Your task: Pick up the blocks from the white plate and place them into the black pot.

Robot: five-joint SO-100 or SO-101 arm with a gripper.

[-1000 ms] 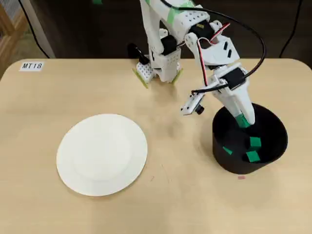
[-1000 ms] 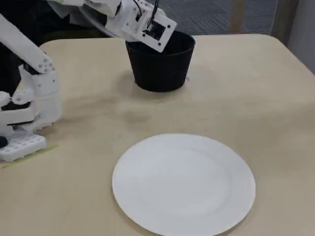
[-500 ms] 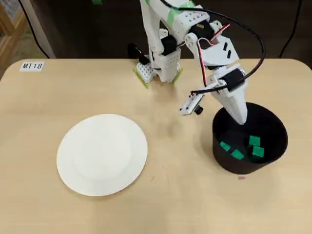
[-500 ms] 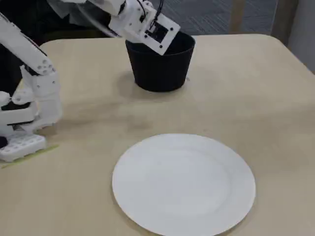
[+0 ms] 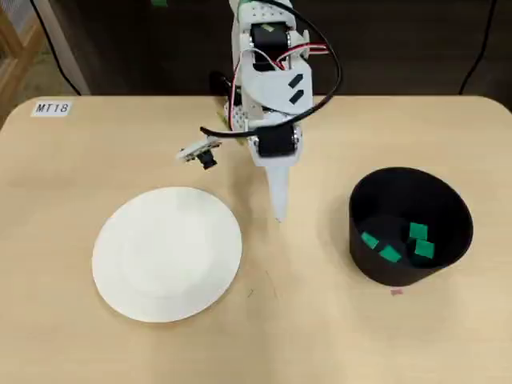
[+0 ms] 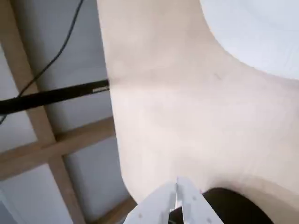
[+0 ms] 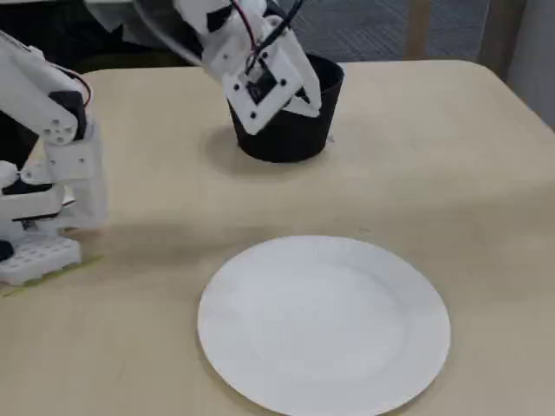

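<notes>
The white plate (image 5: 166, 253) lies bare at the left of the overhead view; it also shows in the fixed view (image 7: 323, 323) and at the top right of the wrist view (image 6: 261, 32). The black pot (image 5: 410, 226) stands at the right with several green blocks (image 5: 418, 233) inside; part of it shows in the fixed view (image 7: 293, 130) and the wrist view (image 6: 233, 205). My gripper (image 5: 278, 214) is shut and empty, hovering above the table between plate and pot; its fingers meet in the wrist view (image 6: 177, 186).
A white label reading MT18 (image 5: 52, 108) is stuck at the table's far left corner. The arm's base (image 7: 48, 173) stands at the table's back edge. A black cable (image 6: 51, 95) runs below the table edge in the wrist view.
</notes>
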